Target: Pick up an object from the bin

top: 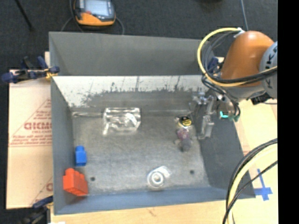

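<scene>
My gripper (pixel 203 119) hangs low at the right side of the bin, close to the right wall, open with nothing between its fingers. Just left of it lies a small grey-purple thing (pixel 183 137) with a yellow and black cap (pixel 185 122), beside the fingers and not between them. A clear round lid-like piece (pixel 158 177) rests near the front wall, left of and below the gripper.
A crumpled clear plastic package (pixel 122 119) lies at the back left of the floor. A blue block (pixel 81 156) and an orange-red block (pixel 74 182) sit in the front left corner. The arm's orange cover and cables overhang the right rim.
</scene>
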{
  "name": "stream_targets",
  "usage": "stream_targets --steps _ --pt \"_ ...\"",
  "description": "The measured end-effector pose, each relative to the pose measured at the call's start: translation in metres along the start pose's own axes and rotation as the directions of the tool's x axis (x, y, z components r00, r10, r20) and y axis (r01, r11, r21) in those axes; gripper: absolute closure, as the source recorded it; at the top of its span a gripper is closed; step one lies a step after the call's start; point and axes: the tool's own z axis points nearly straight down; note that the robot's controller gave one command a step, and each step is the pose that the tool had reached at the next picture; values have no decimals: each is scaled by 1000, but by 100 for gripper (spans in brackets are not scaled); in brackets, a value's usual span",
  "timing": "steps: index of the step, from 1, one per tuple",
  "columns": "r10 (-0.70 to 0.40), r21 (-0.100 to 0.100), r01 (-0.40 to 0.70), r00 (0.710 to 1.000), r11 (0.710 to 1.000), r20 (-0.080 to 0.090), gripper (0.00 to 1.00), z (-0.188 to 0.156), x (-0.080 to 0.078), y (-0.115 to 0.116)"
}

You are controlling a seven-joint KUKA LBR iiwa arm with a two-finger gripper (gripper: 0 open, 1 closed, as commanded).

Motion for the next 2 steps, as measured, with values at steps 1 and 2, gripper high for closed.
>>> stream_targets --steps 1,2 --pt "-473 6 473 881 881 9 0 94 19 -20" --pt "-474 8 474 880 880 11 100 93 18 -20"
